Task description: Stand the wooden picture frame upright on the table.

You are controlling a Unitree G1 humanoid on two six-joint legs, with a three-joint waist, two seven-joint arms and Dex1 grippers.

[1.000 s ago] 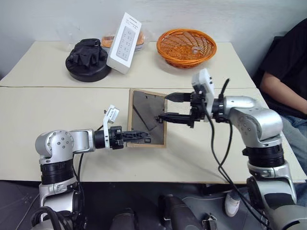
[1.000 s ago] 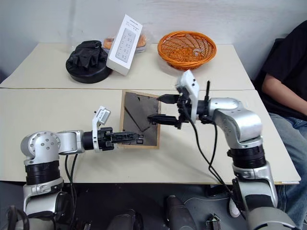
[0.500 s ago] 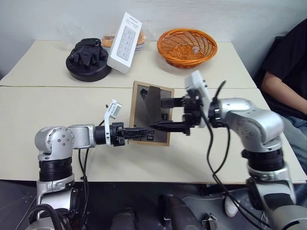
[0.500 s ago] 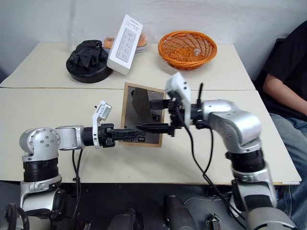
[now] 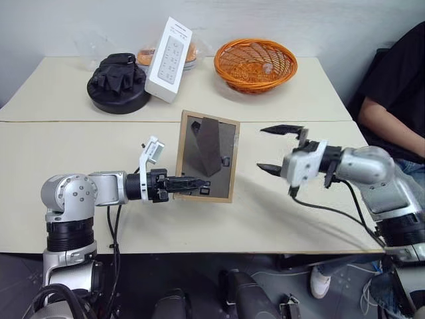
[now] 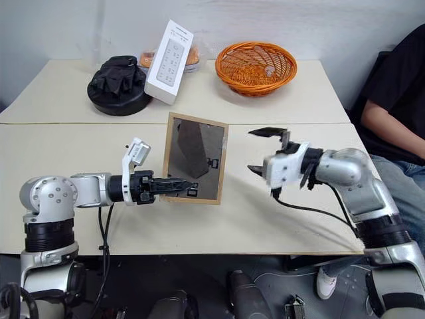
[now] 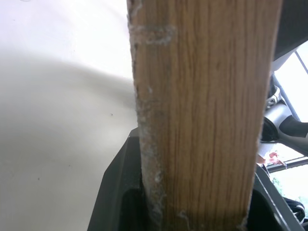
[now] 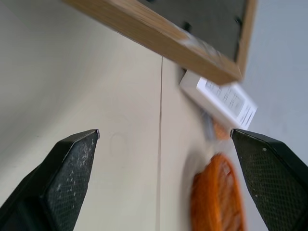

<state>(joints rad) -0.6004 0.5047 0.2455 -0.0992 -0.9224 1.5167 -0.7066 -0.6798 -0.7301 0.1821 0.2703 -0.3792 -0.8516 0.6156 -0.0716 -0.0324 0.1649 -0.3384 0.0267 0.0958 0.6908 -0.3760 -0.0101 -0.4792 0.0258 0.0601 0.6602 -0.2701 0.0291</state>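
Two jaws: my left gripper (image 5: pixel 192 181) clamps the wooden picture frame (image 5: pixel 207 156) by its left edge, propped near upright on the table (image 5: pixel 279 212), easel out. My right gripper (image 5: pixel 280 149), beside it, gapes wide, holding nothing. Step: handing over to my right gripper; next, release gently.

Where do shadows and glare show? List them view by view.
Left eye view: the wooden picture frame throws a soft shadow onto the table towards the right gripper. Left wrist view: grey shadow on the table beside the frame, bright glare at one edge.
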